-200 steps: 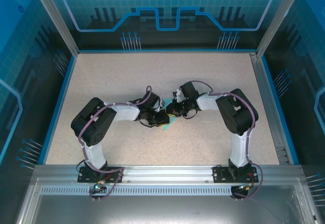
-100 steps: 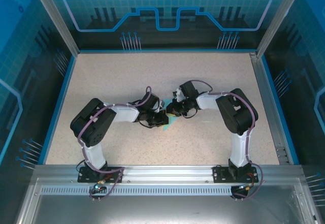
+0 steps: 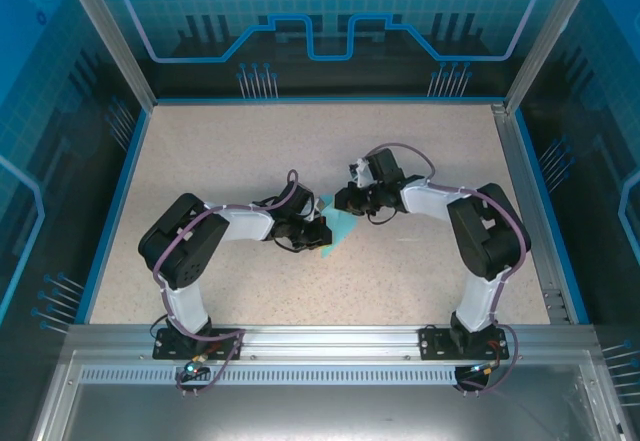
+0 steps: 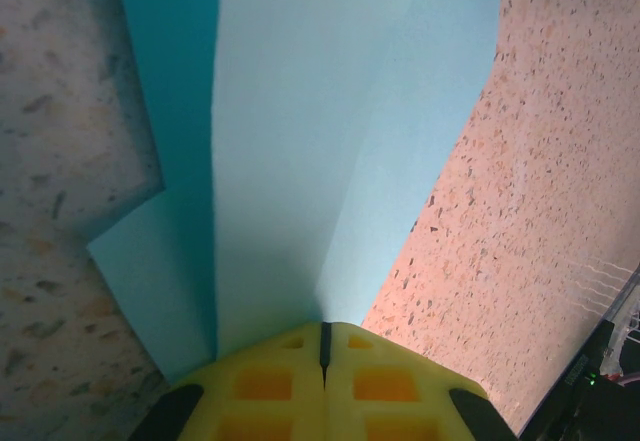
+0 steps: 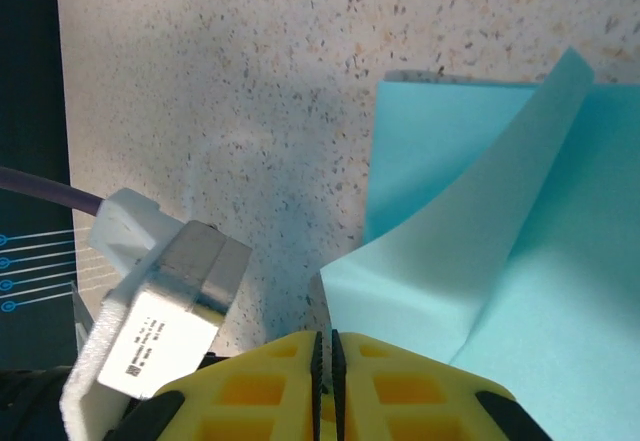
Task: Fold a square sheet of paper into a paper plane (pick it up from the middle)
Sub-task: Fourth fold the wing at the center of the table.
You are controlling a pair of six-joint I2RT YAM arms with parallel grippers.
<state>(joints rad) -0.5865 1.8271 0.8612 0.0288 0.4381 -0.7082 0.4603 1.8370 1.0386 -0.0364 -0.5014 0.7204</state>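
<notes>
Near the centre of the top view, the square sheet of paper (image 3: 338,227) lay only partly creased, far from a plane, with the left gripper (image 4: 324,329) clamped on a fold and the right gripper (image 5: 325,339) slightly open, hovering beside a raised flap.

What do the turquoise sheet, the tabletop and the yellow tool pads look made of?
The paper sheet looks like thin matte paper: sharp creases, a soft curl, no shine. The tabletop is a hard speckled beige surface, perhaps laminate or stone-look composite; I cannot tell which. The left tool has yellow pads, moulded with recessed squares, likely rubber or soft plastic.
</notes>
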